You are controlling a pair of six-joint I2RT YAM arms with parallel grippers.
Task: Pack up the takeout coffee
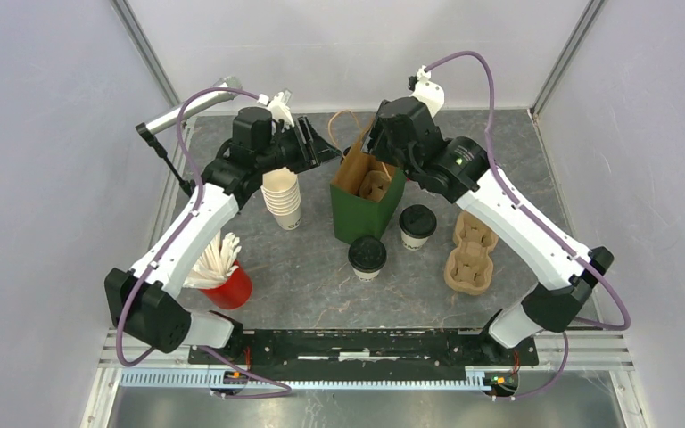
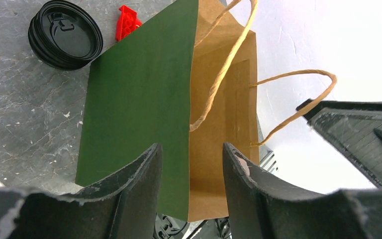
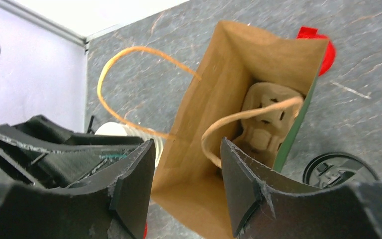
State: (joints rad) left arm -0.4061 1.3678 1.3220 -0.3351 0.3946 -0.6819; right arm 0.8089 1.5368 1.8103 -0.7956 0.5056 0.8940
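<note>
While left tool (image 2: 191, 146) and right tool (image 3: 186, 142) gape released over one bag (image 1: 366, 214) | lidded cups (image 1: 367, 257) (image 1: 417, 225): two | carriers (image 1: 471, 254) (image 1: 376, 185): two

The right gripper (image 3: 186, 149) hangs over the open bag (image 3: 214, 99), fingers apart astride its near rim. A carrier (image 3: 266, 114) lies inside the bag. Right of the bag stands a lidded cup (image 3: 340, 172); behind the bag, something red (image 3: 323, 47).

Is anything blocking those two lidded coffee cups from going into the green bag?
Nothing stands on the table between the lidded cups and the green bag. At its mouth, the left gripper and right gripper hover open, and a twine handle droops across the carrier inside.
</note>
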